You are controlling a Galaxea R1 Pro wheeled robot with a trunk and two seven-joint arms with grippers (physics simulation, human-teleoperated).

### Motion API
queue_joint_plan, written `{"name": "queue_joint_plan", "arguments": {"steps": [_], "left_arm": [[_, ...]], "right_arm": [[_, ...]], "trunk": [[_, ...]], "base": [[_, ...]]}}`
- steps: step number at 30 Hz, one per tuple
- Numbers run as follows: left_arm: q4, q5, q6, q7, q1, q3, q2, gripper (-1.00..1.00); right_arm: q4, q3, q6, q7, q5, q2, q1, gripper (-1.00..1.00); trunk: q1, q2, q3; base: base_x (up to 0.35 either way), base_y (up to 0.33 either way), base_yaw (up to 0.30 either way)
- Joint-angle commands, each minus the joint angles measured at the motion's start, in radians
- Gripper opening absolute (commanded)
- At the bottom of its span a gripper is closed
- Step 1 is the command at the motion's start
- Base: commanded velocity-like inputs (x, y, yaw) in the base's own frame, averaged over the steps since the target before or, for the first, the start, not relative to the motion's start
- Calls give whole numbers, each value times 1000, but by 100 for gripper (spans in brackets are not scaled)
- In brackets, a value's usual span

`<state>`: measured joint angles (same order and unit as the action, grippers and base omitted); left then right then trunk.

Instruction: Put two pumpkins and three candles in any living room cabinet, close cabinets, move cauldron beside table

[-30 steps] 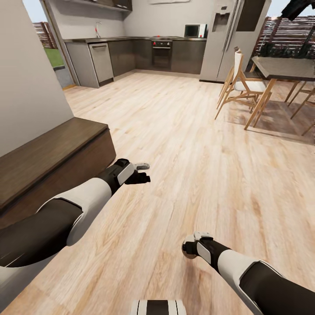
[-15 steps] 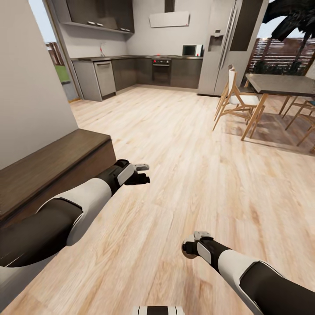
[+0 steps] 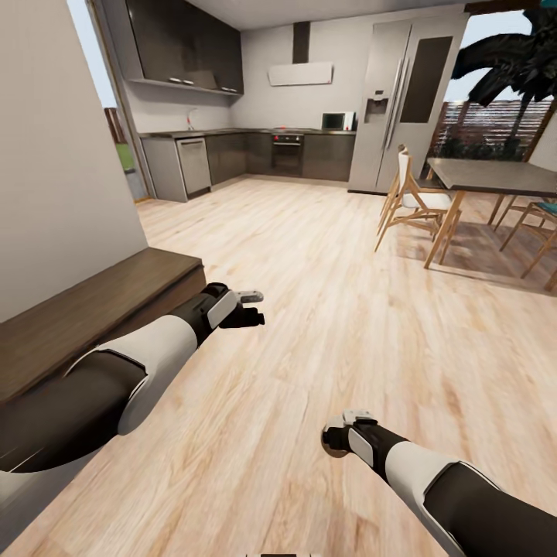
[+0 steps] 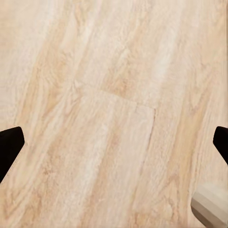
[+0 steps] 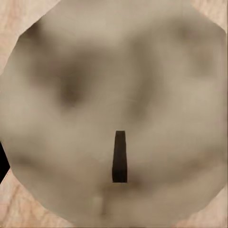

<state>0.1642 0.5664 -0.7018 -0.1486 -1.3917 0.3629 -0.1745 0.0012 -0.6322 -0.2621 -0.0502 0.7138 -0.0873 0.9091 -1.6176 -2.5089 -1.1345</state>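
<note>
Low dark-brown wooden cabinet cut off at left edge, near end hidden behind left arm. Tan-grey stubby candle fills right wrist view, blurred, rim cropped. In head view it's a small sliver behind right gripper; jaw state unreadable. Grey-topped dining table cut off at right edge.

Both arms reach forward and low. The left claw is spread wide, its dark fingertips far apart with nothing between them. The right claw is clamped on a candle.
</note>
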Motion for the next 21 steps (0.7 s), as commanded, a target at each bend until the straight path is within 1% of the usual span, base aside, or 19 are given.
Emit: {"name": "queue_joint_plan", "arguments": {"steps": [1,8,21], "left_arm": [[1,10,-3,-8,0,5,0,100],[0,10,0,-9,-1,5,0,100],[-29,7,5,-9,-1,6,0,100]], "right_arm": [[0,-7,-3,-4,10,0,1,-100],[0,-7,-3,-4,10,0,1,-100],[0,-7,-3,-4,10,0,1,-100]], "trunk": [[0,0,5],[4,2,42],[9,5,112]], "base": [[0,0,82],[0,0,91],[0,0,115]]}}
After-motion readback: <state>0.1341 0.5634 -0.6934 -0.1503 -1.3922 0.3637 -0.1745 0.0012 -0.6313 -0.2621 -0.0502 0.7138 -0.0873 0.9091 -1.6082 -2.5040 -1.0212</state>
